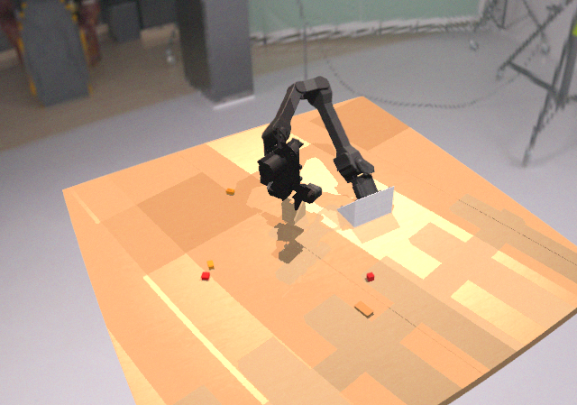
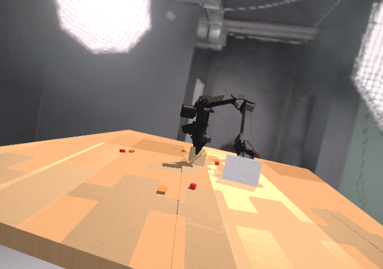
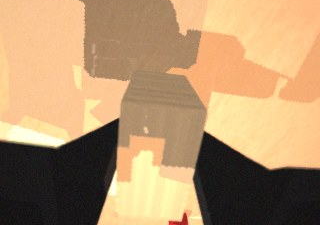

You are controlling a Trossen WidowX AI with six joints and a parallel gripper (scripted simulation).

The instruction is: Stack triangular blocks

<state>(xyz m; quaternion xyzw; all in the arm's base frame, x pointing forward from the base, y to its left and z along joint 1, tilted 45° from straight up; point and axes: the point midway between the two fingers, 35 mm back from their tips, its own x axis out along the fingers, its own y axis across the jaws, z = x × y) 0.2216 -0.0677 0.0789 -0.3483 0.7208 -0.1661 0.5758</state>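
My gripper (image 1: 297, 207) (image 2: 197, 153) (image 3: 156, 129) points down, shut on a tan triangular block (image 3: 160, 120), with one finger on each side of it. In the top and exterior views tan block surfaces (image 1: 288, 212) (image 2: 192, 159) show right under the fingertips, at or close above the table. A slanted line crosses these surfaces in the exterior view. The two triangular blocks cannot be told apart clearly there; the fingers and shadow hide where they meet. Whether the sloped faces touch, and whether the ends are even, cannot be told.
A white upright panel (image 1: 372, 208) (image 2: 242, 171) stands by the arm's base. A red cube (image 1: 370, 276) (image 2: 192, 186) and an orange flat piece (image 1: 363, 308) (image 2: 161, 189) lie on the camera side. A yellow piece (image 1: 210, 263) (image 2: 131, 151) and a red piece (image 1: 205, 275) (image 2: 122, 150) lie left.
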